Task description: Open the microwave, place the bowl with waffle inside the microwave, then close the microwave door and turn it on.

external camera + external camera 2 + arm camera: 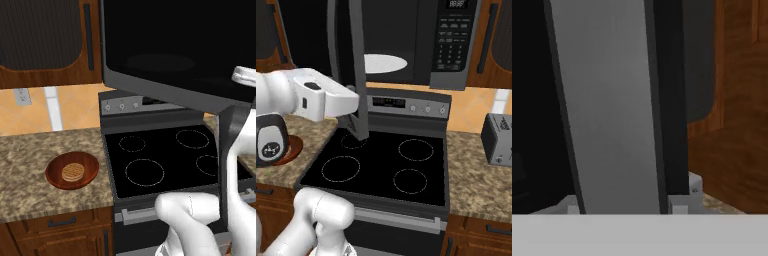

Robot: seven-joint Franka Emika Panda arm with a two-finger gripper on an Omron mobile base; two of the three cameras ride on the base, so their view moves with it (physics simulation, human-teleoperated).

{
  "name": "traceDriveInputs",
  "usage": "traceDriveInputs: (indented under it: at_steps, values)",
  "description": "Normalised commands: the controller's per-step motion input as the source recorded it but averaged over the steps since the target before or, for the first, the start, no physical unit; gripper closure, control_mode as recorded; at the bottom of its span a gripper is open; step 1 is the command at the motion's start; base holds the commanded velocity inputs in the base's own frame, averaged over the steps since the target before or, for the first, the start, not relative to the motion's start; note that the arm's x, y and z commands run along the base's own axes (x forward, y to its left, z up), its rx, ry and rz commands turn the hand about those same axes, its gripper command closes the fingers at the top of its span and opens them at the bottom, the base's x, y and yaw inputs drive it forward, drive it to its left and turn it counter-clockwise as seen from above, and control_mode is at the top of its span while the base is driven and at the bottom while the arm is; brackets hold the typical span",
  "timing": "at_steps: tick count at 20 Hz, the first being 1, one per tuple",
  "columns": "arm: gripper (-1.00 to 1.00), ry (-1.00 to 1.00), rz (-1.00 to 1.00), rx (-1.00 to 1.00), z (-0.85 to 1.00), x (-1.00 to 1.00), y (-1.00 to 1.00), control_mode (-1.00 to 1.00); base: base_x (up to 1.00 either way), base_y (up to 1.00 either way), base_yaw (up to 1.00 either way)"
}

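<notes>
The microwave door (pixel 351 65) is hanging swung wide open over the stove (pixel 386 165), sticking out edge-on twd the room in the right base view. In the left base view it's looming as a big black glossy panel w/ a dark grey border. Behind it the microwave (pixel 421 45) cavity is showing, w/ a pale round turntable plate (pixel 383 63) sitting inside and the keypad panel (pixel 456 35) on the right.

The arm's white hand is sitting right up against the door's edge. In the hand view the grey door edge is running up the middle, super close, w/ brown cabinet wood (pixel 732 110) off to the right. Gripper (pixel 624 207): can't tell if the fingers are spread or pinching anything, but the tips show on either side of the door edge in the hand view and it's in front of the door's edge in the right base view.

The bowl (pixel 72 170) is sitting on the granite counter (pixel 30 170) left of the stove, well apart from the arm, and the waffle (pixel 73 171) is lying in the middle of it. A grey toaster (pixel 498 139) is sitting on the counter right of the stove.
</notes>
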Motion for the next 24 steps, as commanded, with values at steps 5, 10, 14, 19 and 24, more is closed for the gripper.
traceDriveInputs:
  at_steps: [5, 10, 14, 19, 24]
  values:
    - [1.00, -0.05, -0.08, -0.15, -0.07, -1.00, 0.62, -1.00, 0.00, 0.00, 0.00]
    - [-1.00, -0.01, -0.05, -0.07, -0.03, -0.25, 0.46, -1.00, 0.00, 0.00, 0.00]
    - [-1.00, -0.02, 0.00, 0.00, -0.28, 0.32, 0.21, -1.00, 0.00, 0.00, 0.00]
    - [-1.00, -0.09, 0.00, 0.00, -0.05, -0.21, 0.02, -1.00, 0.00, 0.00, 0.00]
    - [-1.00, -0.14, -0.06, 0.00, 0.22, -0.40, 0.06, -1.00, 0.00, 0.00, 0.00]
